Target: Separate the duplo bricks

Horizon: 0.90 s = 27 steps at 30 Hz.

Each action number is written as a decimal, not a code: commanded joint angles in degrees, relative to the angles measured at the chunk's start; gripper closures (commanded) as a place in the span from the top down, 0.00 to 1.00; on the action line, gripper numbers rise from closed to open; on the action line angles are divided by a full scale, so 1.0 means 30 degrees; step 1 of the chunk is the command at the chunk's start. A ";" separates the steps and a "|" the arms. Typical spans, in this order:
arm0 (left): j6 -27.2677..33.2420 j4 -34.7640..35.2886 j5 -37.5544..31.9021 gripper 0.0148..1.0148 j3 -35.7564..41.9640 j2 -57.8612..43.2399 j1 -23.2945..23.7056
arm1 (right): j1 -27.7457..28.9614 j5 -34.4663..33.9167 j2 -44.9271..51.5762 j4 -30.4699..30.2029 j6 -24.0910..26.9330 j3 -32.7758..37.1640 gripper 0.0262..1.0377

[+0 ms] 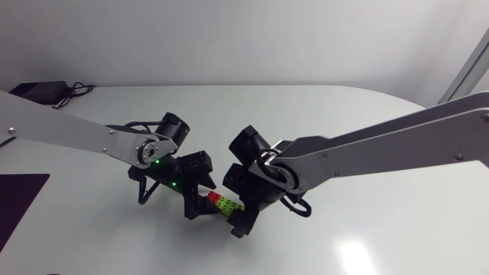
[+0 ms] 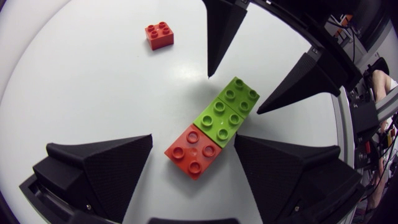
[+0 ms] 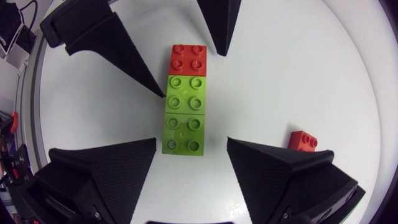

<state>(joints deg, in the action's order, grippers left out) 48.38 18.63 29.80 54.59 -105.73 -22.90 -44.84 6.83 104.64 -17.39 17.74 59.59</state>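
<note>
Left gripper (image 2: 193,146): fingers apart, one either side of the red end brick (image 2: 191,151). There is a clear gap on one side. The other finger sits so close that contact cannot be judged.

Right gripper (image 3: 191,142): fingers apart, straddling the outer green brick (image 3: 184,134) at the opposite end, with table showing between brick and finger on at least one side.

Brick row (image 1: 221,202): three square four-stud bricks joined end to end in a straight line, red, then the middle green brick (image 2: 219,120), then the outer green. It lies flat on the white table (image 1: 306,107), studs up, near the front centre.

Pose: the two grippers face each other along the row, both angled down at it, each one's fingertips showing in the other's wrist view.

Left arm (image 1: 76,130): comes in low from the left edge, with two green lights lit near its wrist.

Right arm (image 1: 382,145): comes in from the right edge, reaching past the middle.

Loose red brick (image 2: 159,35): same four-stud shape, studs up, alone on the table, well apart from the row and beyond it in the left wrist view.

Dark mat (image 1: 19,202): at the table's left edge.

Black box with a cable (image 1: 38,89): far left corner.
</note>
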 commanded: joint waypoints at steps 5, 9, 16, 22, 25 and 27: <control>-0.0131 0.0029 0.0056 0.90 0.0115 -0.0234 -0.0073 | -0.0200 -0.0285 0.0218 0.0434 -0.0258 -0.0294 0.41; -0.0219 0.0029 0.0086 0.90 0.0232 0.0088 0.0102 | -0.0200 -0.0226 0.0100 0.0522 -0.0112 -0.0440 0.40; -0.1332 0.0029 0.0701 0.90 0.0964 0.0557 0.1040 | -0.0259 -0.0197 -0.0017 0.0874 0.0181 -0.0851 0.39; -0.1976 -0.0293 0.0964 0.90 0.1287 0.0293 0.1186 | -0.0493 -0.0197 -0.0456 0.1255 0.0299 -0.1232 0.39; -0.1889 -0.0352 0.0935 0.90 0.1140 -0.0088 0.0776 | -0.0493 -0.0138 -0.0573 0.1255 0.0299 -0.1232 0.39; -0.1830 -0.0440 0.0877 0.90 0.0994 -0.0146 0.0542 | -0.0493 -0.0021 -0.0661 0.1255 0.0269 -0.1232 0.39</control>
<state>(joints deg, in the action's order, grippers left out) 43.79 17.78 31.77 57.12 -105.23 -20.38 -45.82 6.24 103.66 -13.63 17.82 57.52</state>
